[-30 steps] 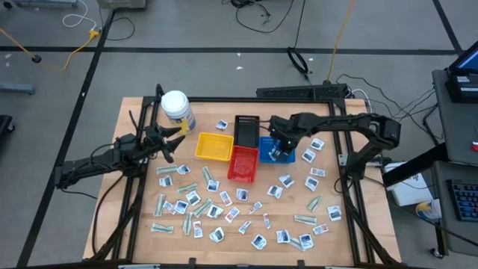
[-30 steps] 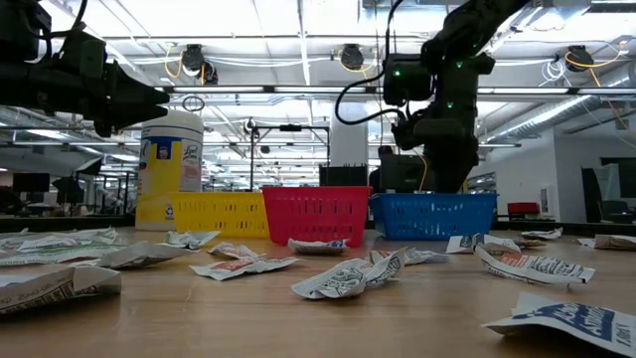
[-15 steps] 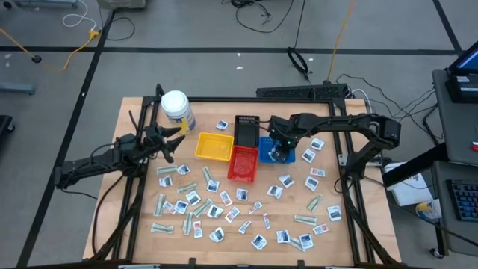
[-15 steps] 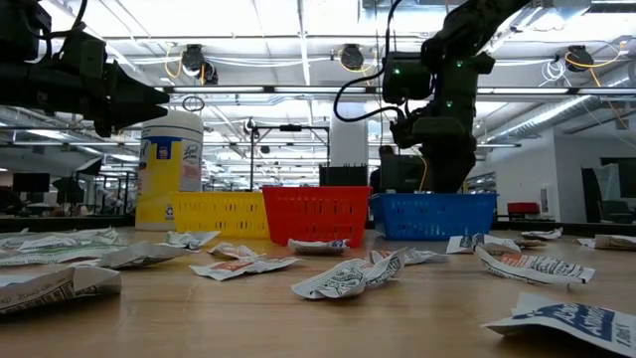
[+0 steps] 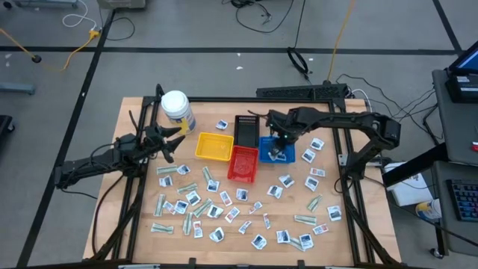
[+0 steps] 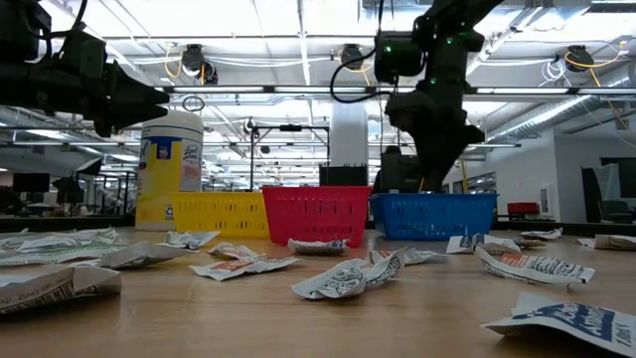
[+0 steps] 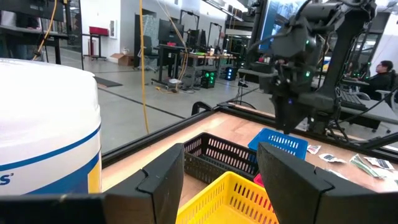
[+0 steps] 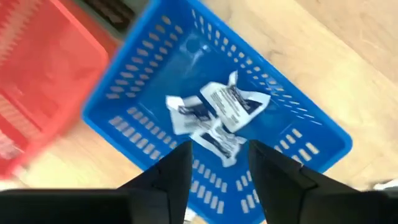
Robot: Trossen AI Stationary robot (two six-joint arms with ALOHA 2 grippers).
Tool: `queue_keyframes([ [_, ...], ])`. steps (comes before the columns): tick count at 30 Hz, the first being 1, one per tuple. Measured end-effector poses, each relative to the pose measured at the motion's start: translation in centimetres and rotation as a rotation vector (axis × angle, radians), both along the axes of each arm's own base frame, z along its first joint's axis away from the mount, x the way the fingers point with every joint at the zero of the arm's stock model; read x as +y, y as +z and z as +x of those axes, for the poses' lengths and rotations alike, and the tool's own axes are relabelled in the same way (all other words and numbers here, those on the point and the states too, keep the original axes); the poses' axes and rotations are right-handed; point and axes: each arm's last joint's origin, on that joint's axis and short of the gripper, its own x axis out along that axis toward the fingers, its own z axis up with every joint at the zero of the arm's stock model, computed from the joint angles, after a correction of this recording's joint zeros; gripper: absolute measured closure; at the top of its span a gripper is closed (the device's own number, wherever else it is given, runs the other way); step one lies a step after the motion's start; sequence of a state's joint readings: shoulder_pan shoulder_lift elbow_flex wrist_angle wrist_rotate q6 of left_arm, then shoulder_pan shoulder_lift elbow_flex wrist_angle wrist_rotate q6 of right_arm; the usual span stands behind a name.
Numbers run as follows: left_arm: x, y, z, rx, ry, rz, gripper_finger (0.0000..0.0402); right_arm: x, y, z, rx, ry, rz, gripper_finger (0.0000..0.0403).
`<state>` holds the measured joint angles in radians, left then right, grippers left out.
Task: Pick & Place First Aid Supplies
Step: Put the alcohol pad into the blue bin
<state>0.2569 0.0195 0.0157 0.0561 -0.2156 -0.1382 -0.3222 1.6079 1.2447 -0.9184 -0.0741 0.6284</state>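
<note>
Several first aid packets point(image 5: 209, 205) lie scattered flat on the wooden table, also in the low view point(image 6: 343, 278). My right gripper point(image 8: 219, 158) hangs open over the blue tray point(image 8: 143, 130), pointing steeply down. Below its fingers, a few white packets with dark print point(image 8: 214, 115) lie on the tray floor. From above, that gripper point(image 5: 278, 142) stands over the blue tray point(image 5: 290, 157). My left gripper point(image 7: 221, 162) waits open and level beside the white jar point(image 5: 177, 108) at the far left.
A yellow tray point(image 5: 214, 146), a red tray point(image 5: 243, 163) and a black tray point(image 5: 246, 128) stand grouped left of the blue one. The jar point(image 7: 43, 124) is close beside my left fingers. Packets cover the near half of the table.
My right gripper has risen from inside the blue tray to just above its rim and has rolled about its own line. The packets stay on the tray floor.
</note>
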Motion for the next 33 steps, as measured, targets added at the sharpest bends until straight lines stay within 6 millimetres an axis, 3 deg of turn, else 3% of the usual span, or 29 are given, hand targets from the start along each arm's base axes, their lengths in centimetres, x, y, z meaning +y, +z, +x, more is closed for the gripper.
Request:
queue_keyframes([
  [7,0.0,0.0,0.0,0.0,0.0,0.0,0.0192,0.9,1.5,0.6,0.011,-0.185,-0.032,0.0271],
  [14,0.0,0.0,0.0,0.0,0.0,0.0,0.0192,2.2,1.5,0.9,0.015,-0.255,-0.052,0.0273],
  [24,0.0,0.0,0.0,0.0,0.0,0.0,0.0192,9.3,1.6,1.8,-0.003,-0.234,-0.003,0.0273],
  [33,0.0,0.0,0.0,0.0,0.0,0.0,0.0192,16.7,1.6,1.1,-0.028,-0.21,0.06,0.0273],
])
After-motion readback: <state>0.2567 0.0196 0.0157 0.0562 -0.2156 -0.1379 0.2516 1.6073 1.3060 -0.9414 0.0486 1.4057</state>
